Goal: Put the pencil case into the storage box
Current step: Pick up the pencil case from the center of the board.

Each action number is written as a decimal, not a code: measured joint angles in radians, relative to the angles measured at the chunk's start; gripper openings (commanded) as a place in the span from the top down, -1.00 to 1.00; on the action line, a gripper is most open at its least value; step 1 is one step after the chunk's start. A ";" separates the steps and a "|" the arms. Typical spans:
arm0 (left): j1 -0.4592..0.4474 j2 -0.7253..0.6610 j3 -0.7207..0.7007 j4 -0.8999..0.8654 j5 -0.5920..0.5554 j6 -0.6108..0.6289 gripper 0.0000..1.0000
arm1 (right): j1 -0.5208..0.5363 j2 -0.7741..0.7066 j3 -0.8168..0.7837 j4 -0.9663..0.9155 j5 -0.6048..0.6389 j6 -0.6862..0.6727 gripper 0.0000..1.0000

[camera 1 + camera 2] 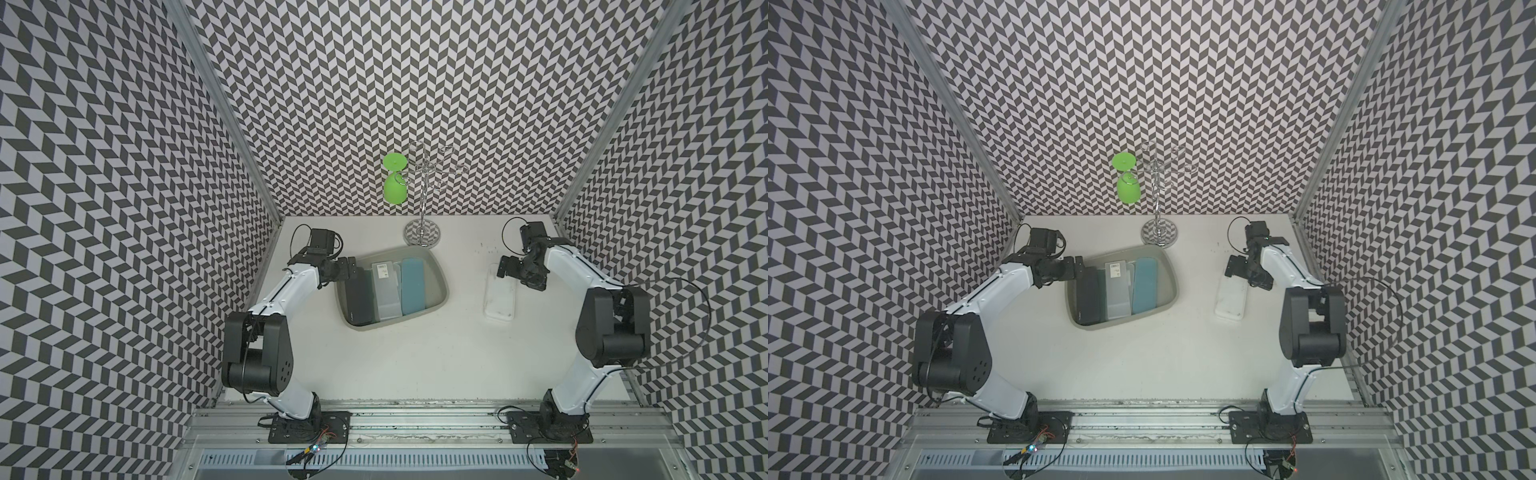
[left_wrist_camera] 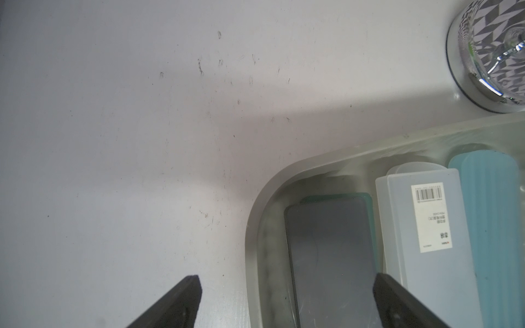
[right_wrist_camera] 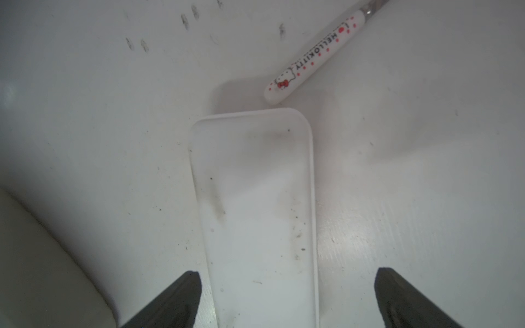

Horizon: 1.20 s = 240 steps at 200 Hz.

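A white pencil case (image 1: 500,293) (image 1: 1231,297) (image 3: 255,198) lies flat on the table, right of the storage box. My right gripper (image 1: 509,272) (image 1: 1235,268) (image 3: 287,273) hovers open over its far end, one finger on each side, not touching it. The storage box (image 1: 365,328) (image 1: 1096,328) (image 2: 255,215) is a grey-green tub holding a black case (image 2: 332,255), a translucent case (image 2: 397,213) with a barcode label and a teal case (image 2: 494,213). Over the box's far left rim my left gripper (image 1: 351,270) (image 1: 1079,266) (image 2: 287,279) stands open and empty.
A chrome glass rack stands on its round base (image 1: 420,232) (image 2: 488,56) just behind the box, with a green glass (image 1: 394,187) hanging from it. A white Hello Kitty pen (image 3: 306,62) lies on the table just beyond the white case's end.
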 measured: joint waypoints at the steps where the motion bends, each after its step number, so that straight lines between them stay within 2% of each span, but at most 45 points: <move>1: 0.000 0.000 0.000 0.000 0.000 0.000 -0.99 | 0.004 0.003 0.000 0.003 0.000 0.001 -0.99; 41: 0.000 0.021 0.003 -0.001 0.000 0.002 -1.00 | 0.074 0.053 -0.008 0.032 0.007 0.014 -0.99; 168: 0.000 0.044 0.023 -0.006 -0.001 0.002 -1.00 | 0.068 0.124 -0.078 0.072 0.063 0.000 -1.00; 197: 0.000 0.044 0.023 -0.010 -0.001 0.002 -1.00 | 0.068 0.129 -0.071 0.080 0.059 -0.013 -0.81; 240: 0.000 0.044 0.023 -0.011 -0.002 -0.001 -1.00 | 0.066 0.104 -0.094 0.114 0.021 -0.031 -0.77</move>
